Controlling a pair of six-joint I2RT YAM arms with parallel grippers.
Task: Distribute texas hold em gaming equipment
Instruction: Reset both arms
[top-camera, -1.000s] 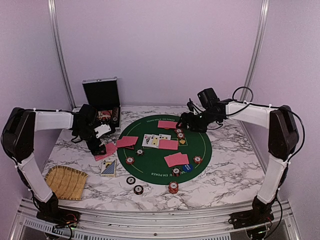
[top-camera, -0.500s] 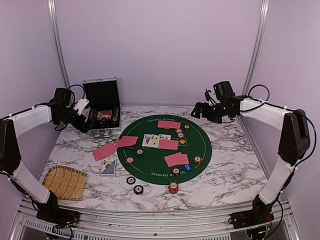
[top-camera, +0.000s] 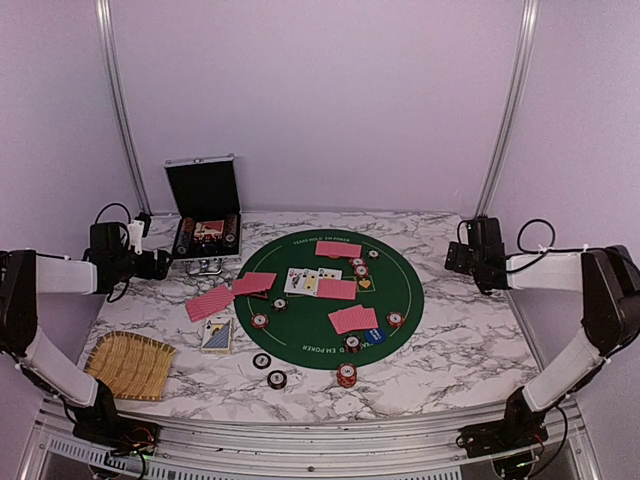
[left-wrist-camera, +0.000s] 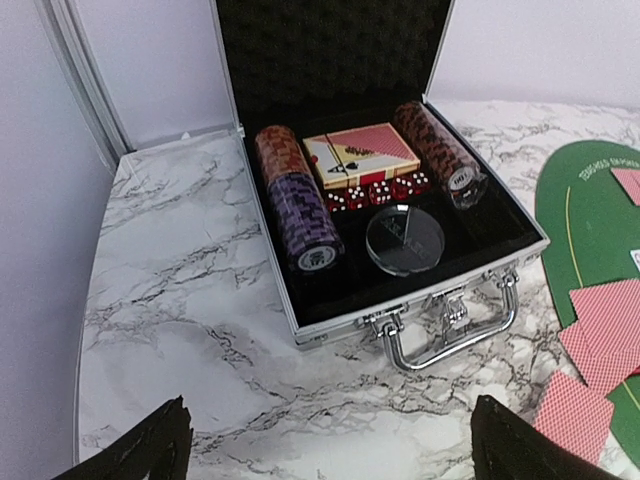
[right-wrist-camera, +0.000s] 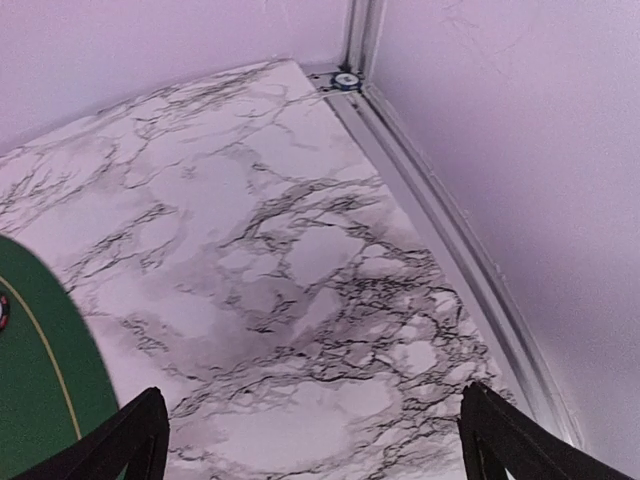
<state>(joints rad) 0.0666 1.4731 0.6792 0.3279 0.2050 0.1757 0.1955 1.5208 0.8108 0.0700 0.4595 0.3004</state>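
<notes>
Red-backed playing cards (top-camera: 353, 320) lie in pairs around the round green mat (top-camera: 300, 345), one pair (top-camera: 209, 302) off its left edge; face-up cards (top-camera: 311, 280) sit at its centre. Poker chips (top-camera: 346, 375) are stacked round the mat's rim, and a blue dealer button (top-camera: 374, 336) lies by the near pair. My left gripper (top-camera: 160, 262) hangs open and empty over bare marble in front of the open case (left-wrist-camera: 420, 300). My right gripper (top-camera: 455, 257) is open and empty over the far right marble, with only the mat's edge (right-wrist-camera: 30, 390) in its view.
The silver case (top-camera: 205, 215) stands open at the back left, holding chip rows (left-wrist-camera: 300, 215), a card deck (left-wrist-camera: 360, 155), red dice (left-wrist-camera: 375, 192) and a clear round disc (left-wrist-camera: 405, 240). A woven straw tray (top-camera: 133, 365) sits at the near left. A card box (top-camera: 216, 335) lies beside the mat.
Both arms have pulled back from the mat, the left toward the left wall, the right toward the right wall. Both grippers opened wider. The cards and chips stayed put.
</notes>
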